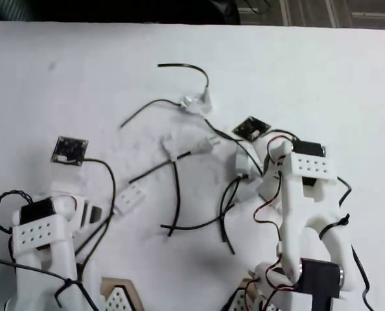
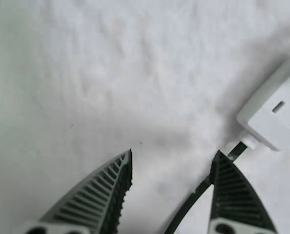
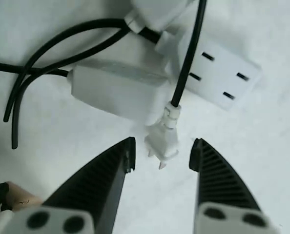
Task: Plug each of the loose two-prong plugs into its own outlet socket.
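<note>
Cords (image 1: 176,194) sprawl in black loops across the white tabletop (image 1: 322,71), and among them we see several small white plugs and sockets.

By the right wrist view, the right jaws stand open, pointing down at the tabletop. A two-prong plug (image 3: 162,141) lies between the two tips with a gap on either side, its prongs pointing toward the camera. Its black lead (image 3: 186,63) runs away from us and crosses over a white socket block (image 3: 223,73) whose face shows four slots. Just beside that block lies a long white box (image 3: 115,90), close behind the plug, with one more black cord leaving its far end.

The left jaws are open as well and hold nothing. A white socket (image 2: 274,117) with two slots lies just beyond one tip, and its black cord (image 2: 194,200) runs back past the inner side of that tip; whether cord and tip touch, we cannot quite tell.

From the high view, two further plugs lie loose near the middle of the tabletop, side by side.
</note>
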`<action>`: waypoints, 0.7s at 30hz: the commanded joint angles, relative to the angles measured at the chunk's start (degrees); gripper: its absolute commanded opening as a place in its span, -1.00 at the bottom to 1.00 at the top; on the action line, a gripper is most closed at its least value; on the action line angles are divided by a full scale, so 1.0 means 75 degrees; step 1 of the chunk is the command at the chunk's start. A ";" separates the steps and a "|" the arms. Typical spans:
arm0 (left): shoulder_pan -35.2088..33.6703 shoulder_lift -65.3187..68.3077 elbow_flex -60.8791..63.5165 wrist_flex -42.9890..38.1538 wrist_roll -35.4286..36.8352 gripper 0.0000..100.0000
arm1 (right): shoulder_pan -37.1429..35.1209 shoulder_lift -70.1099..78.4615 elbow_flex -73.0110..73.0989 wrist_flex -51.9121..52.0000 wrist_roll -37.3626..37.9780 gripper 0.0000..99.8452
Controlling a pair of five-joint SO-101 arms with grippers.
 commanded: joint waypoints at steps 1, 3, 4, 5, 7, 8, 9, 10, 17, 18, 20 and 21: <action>-0.0041 -0.0135 -0.0012 -0.0094 0.0023 -0.49 | 0.0006 -0.0053 -0.0023 -0.0064 0.0094 -0.64; -0.0041 -0.0135 -0.0012 -0.0094 0.0023 -0.49 | 0.0018 -0.0053 -0.0023 0.0064 0.0094 -0.64; -0.0041 -0.0135 -0.0012 -0.0082 0.0023 -0.49 | 0.0006 -0.0018 -0.0023 0.0135 0.0094 -0.64; -0.0041 -0.0135 -0.0012 -0.0082 0.0023 -0.49 | -0.0006 0.0064 -0.0023 0.0182 0.0094 -0.64; -0.0041 -0.0135 -0.0012 -0.0082 0.0023 -0.49 | -0.0018 0.0381 -0.0035 0.0147 -0.0035 -0.64; -0.0041 -0.0135 -0.0012 -0.0082 0.0023 -0.49 | -0.0018 0.0604 -0.0070 0.0076 -0.0199 -0.64; -0.0041 -0.0135 -0.0012 -0.0082 0.0023 -0.49 | -0.0006 0.0768 -0.0105 -0.0018 -0.0270 -0.64; -0.0041 -0.0135 -0.0012 -0.0082 0.0023 -0.49 | 0.0006 0.0955 -0.0199 -0.0053 -0.0293 -0.64; -0.0041 -0.0135 -0.0012 -0.0082 0.0023 -0.49 | 0.0135 0.1600 -0.0610 -0.0123 -0.0328 -0.71; -0.0041 -0.0135 0.0000 -0.0082 0.0023 -0.49 | 0.0135 0.1694 -0.0621 -0.0135 -0.0328 -0.72; -0.0041 -0.0135 0.0000 -0.0082 0.0023 -0.49 | 0.0135 0.1846 -0.0621 -0.0217 -0.0328 -0.73; -0.0041 -0.0135 0.0000 -0.0082 0.0023 -0.49 | 0.0147 0.1881 -0.0621 -0.0287 -0.0328 -0.73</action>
